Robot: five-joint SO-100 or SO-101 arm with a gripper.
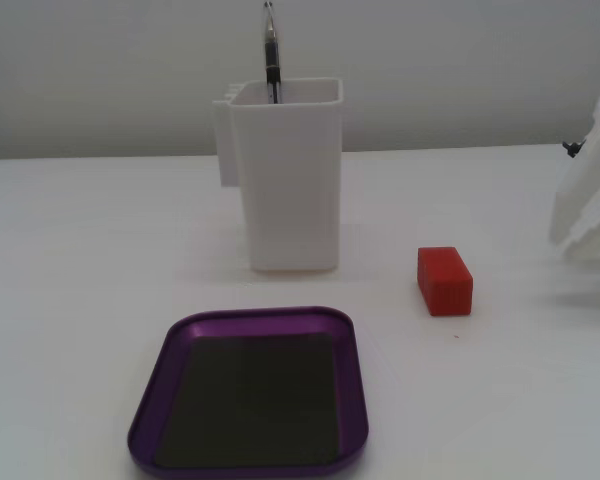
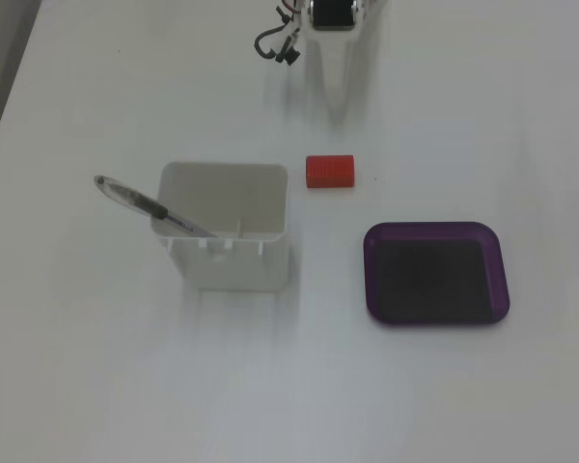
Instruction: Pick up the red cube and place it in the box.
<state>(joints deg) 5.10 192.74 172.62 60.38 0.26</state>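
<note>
White table [image 1: 70, 240]: I see my gripper [image 1: 585, 215] low beside the red cube [image 1: 445, 281], jaw opening indiscernible; only 1 fixed view shows the box [image 2: 227, 236] interior.

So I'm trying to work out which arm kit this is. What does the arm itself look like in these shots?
Only part of it shows. The arm is white plastic with a black motor block at the top edge of one fixed view, and thin dark cables loop beside it. In the other fixed view, a white angular shell enters from the right. No markings are readable.
</note>
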